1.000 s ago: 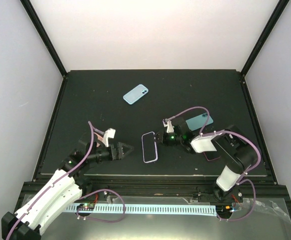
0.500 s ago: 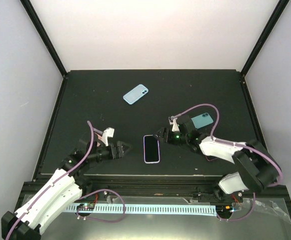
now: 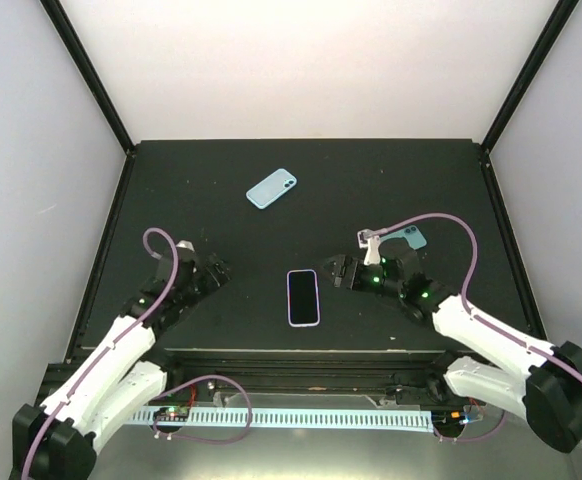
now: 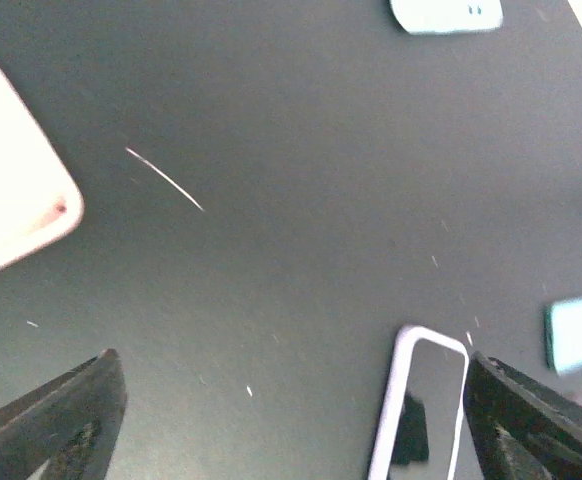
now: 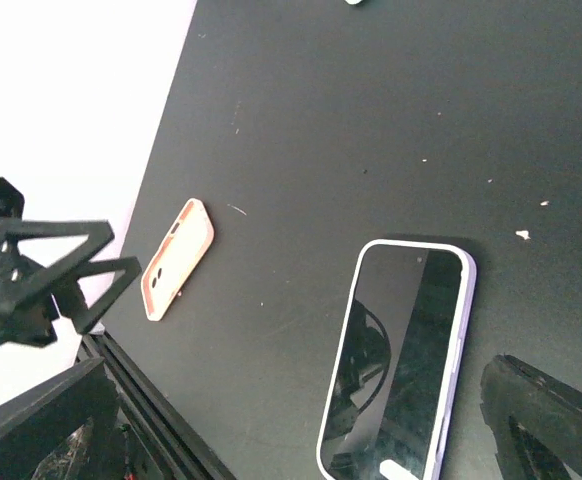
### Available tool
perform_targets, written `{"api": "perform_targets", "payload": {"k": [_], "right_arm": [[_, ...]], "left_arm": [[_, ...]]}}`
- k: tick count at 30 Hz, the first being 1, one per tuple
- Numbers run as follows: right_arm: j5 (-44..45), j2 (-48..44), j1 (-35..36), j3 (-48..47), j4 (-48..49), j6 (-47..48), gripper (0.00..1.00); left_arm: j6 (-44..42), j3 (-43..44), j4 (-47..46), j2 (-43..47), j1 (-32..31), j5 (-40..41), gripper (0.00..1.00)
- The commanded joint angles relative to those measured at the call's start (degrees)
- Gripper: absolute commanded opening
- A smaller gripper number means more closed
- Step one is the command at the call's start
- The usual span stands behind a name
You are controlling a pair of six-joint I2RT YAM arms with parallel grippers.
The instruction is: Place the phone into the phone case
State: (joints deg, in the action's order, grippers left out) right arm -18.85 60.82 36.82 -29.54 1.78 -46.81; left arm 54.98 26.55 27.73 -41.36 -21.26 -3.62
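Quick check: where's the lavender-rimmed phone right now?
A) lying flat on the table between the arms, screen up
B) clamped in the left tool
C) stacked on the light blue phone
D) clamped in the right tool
A: the lavender-rimmed phone lies flat and screen up on the table, with the open right tool just beside it and the open left tool farther off, neither touching it.

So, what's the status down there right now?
Left claw and right claw open, empty. Phone lies flat, screen up, lilac case around it. Nothing in the way.
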Motion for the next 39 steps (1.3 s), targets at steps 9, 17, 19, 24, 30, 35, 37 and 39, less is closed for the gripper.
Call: {"api": "perform_targets", "payload": {"k": [9,17,19,24,30,35,37,39], "right_arm": [[2.63,-7.39,-0.31,3.24,-2.45,-0.07,1.00],[6.28,-10.23,-0.39,2.21,-7.49,3.64,1.00],[6.48,-10.98,-0.35,2.29,-7.31,3.76,1.00],[6.90,-11.04,-0.30,1.99,-7.36,4.00,1.00],[7.32,-10.63,-0.36,1.48,-8.19,4.39,1.00],[7.73,-10.81,-0.41,1.48,-7.92,4.21,1.00],[7.65,-10.60,-0.33,1.74,-7.49,3.87,1.00],[7.40,-10.10,-0.34,1.89,-6.97,3.78,1.00]], "left_arm": [[7.82,15.46,5.88,-19.45,6.75,20.23,0.58],[10.70,18.09,6.75,-30.76,8.69,20.30,0.48],[11.56,18.15,6.85,-33.19,9.22,20.22,0.46],[12.77,19.65,9.33,-38.68,9.99,19.02,0.40],[13.78,20.21,9.26,-43.34,11.61,17.44,0.38],[11.31,22.16,7.59,-47.14,11.92,15.79,0.32],[10.48,22.29,6.15,-48.18,12.01,15.53,0.32],[9.81,22.70,5.68,-49.17,12.03,15.25,0.32]]}}
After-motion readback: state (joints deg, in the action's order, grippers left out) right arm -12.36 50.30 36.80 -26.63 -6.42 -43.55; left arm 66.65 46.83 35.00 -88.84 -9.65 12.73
